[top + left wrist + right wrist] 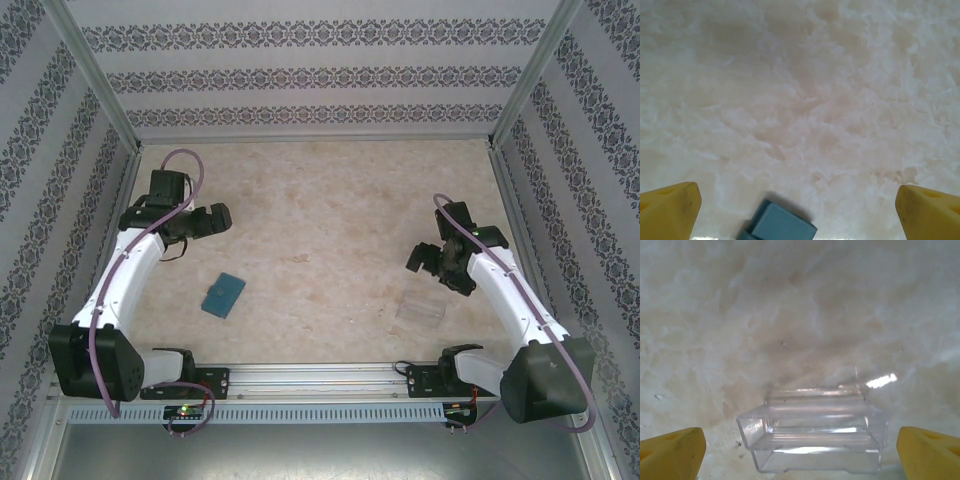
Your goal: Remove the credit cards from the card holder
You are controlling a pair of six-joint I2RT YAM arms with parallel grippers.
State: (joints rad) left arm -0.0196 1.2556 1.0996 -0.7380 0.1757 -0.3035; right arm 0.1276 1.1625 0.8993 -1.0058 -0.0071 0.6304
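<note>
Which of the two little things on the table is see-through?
The clear plastic tray: the table shows right through its walls. The card holder is solid teal, so nothing shows through it.

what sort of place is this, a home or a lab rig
Probably a staged robot test booth, not a home: wallpapered panels set in bare metal framing, a marble-look table, and a left arm and right arm bolted to a rail.

1. Top external: high above the table's (330, 200) near edge, looking down, far out; card holder (223, 294) left of centre.
2. Left wrist: close, facing down; card holder at bottom edge, shared with top.
3. Right wrist: close on clear tray (812, 435), right of card holder.
</note>
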